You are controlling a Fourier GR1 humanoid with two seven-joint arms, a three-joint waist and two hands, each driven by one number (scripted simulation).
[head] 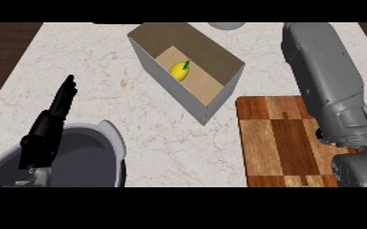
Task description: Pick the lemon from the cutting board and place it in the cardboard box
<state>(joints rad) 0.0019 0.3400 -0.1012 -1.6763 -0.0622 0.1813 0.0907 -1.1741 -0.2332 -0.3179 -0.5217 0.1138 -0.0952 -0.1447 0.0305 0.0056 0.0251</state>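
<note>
Head view. Single frame logged.

Counter [93, 58]: pale marbled top that fills most of the view, with dark flooring showing past its left edge.

Cardboard box [204, 46]: open at the top and set diagonally on the counter, its long side running from upper left to lower right. Inner walls brown, outer wall grey.

Lemon [178, 72]: lies on the floor of the box, in the upper-left half, close to the left wall. It is yellow, with a small green tip pointing up and to the right. Nothing touches it from above.

Cutting board [276, 140]: striped in light and dark wood, lying flat at lower right. Its upper-left corner sits near the lower-right wall of the box. I cannot tell whether the two touch.

Left hand [44, 131]: black, at lower left and well apart from the box. Its fingers [66, 94] are straight, held together and pointing up the view. It holds nothing. A round pot with a pale rim sits just to its right at the lower edge.

Right forearm [323, 73]: a large grey limb along the right side, crossing over the right edge of the cutting board. The right hand itself does not show, so its state cannot be read.

Top edge: a grey rounded thing [226, 25] just beyond the far end of the box, too cut off to identify.
</note>
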